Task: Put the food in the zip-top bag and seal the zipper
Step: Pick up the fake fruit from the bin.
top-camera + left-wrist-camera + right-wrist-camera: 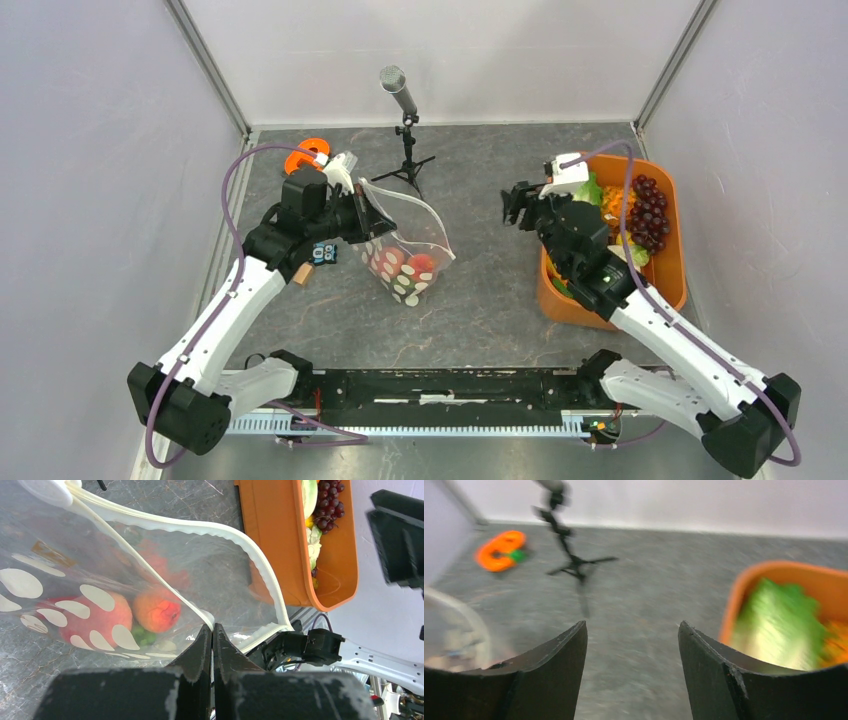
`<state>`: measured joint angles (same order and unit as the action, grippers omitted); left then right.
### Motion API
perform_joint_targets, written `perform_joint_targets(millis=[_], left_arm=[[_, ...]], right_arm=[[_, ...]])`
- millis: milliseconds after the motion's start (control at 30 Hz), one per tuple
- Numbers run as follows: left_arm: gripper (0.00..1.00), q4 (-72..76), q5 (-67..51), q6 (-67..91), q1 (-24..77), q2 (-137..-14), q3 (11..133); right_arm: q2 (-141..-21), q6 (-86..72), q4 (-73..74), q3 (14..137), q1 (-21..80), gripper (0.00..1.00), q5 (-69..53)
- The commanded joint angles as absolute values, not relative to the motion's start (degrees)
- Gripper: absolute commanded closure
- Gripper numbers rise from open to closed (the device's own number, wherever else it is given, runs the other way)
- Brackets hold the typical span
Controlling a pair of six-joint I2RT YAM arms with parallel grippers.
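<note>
The clear dotted zip-top bag (408, 255) hangs at left centre with its mouth partly open. My left gripper (212, 628) is shut on the bag's whitish zipper (262, 575) edge. Inside the bag lie red and orange food pieces (157, 612) and a bit of green. More food sits in the orange tub (672, 262) on the right: a purple grape bunch (649, 212), green lettuce (780, 625) and orange pieces. My right gripper (518, 205) is open and empty, hovering over the table just left of the tub.
A microphone on a small black tripod (405, 130) stands at the back centre. An orange ring-shaped object (306, 155) lies at the back left, behind the left arm. Grey walls close in the table on three sides.
</note>
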<state>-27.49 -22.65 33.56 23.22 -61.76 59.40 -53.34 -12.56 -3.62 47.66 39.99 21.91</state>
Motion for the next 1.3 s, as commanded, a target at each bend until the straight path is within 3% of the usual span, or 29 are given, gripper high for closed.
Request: perform_joint_targets(millis=[0,100,467,800,967,1267], left_arm=[[0.98,-25.22,-24.07,32.08,23.29,-61.68,59.49],[0.98,-25.22,-23.80,32.16,23.26,-61.95,59.66],[0.98,-24.53,-24.96,31.94,23.33,-63.21,59.60],[0.98,-24.86,-25.14,31.40,23.29,-63.88,59.75],[0.98,-24.87,-25.44,31.41,23.34,-64.40,59.68],[0.98,-24.87,-25.48,31.66,23.30,-64.22,59.68]], right_arm=[[-52.90,-13.10,12.10,49.48,31.55,0.30,30.88],[-50.52,-14.16,14.94,46.91,24.02,0.35,25.58],[-51.50,-14.73,17.23,40.87,3.51,0.37,3.02],[-55.93,-16.47,9.83,35.04,1.85,0.31,-4.60],[-57.19,-16.46,1.68,30.37,1.85,0.30,-2.54],[-63.94,-16.10,-13.65,25.54,1.83,0.15,-1.56]])
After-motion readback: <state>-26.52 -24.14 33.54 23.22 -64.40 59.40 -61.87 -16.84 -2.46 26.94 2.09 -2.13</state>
